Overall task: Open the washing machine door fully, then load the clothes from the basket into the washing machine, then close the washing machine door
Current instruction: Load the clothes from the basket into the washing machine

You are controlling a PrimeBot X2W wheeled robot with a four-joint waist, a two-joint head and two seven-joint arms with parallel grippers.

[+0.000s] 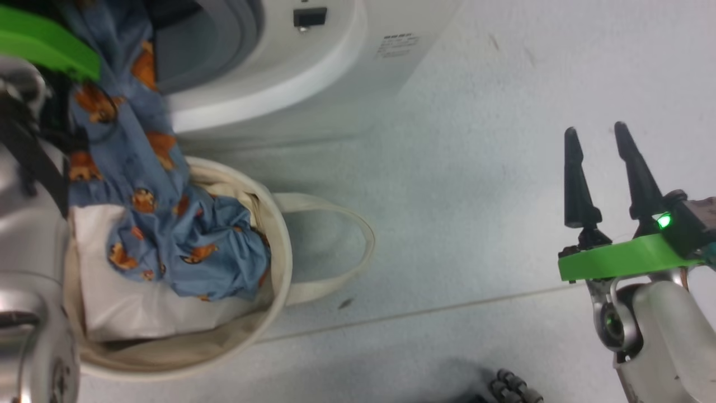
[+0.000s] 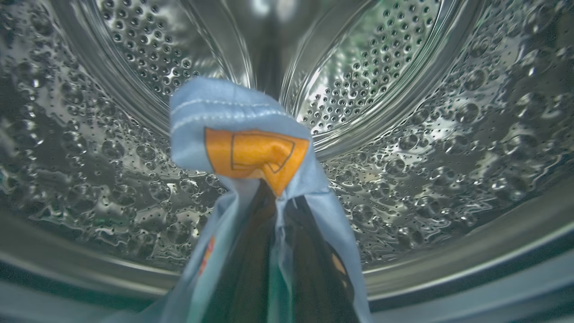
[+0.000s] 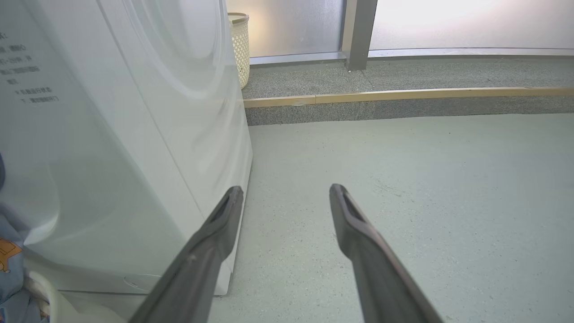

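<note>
The white washing machine [image 1: 313, 84] stands at the top of the head view, its grey gasket [image 1: 224, 39] exposed; its door is out of view. Light blue clothes [image 1: 140, 168] with orange faces stretch from the cream basket [image 1: 282, 268] up into the opening. In the left wrist view my left gripper [image 2: 269, 188] is inside the perforated steel drum [image 2: 403, 134], shut on a fold of the blue clothes [image 2: 242, 130]. My right gripper [image 1: 596, 134] hangs open over the floor at the right, its fingers [image 3: 215, 237] beside the washer's side [image 3: 134, 134], holding nothing.
A plain white cloth [image 1: 123, 313] lies in the basket under the blue fabric. One strap handle [image 1: 347, 246] loops out to the right on the pale floor [image 1: 475, 224]. A cream lattice bin [image 3: 240, 45] and a raised step [image 3: 403, 96] lie beyond the washer.
</note>
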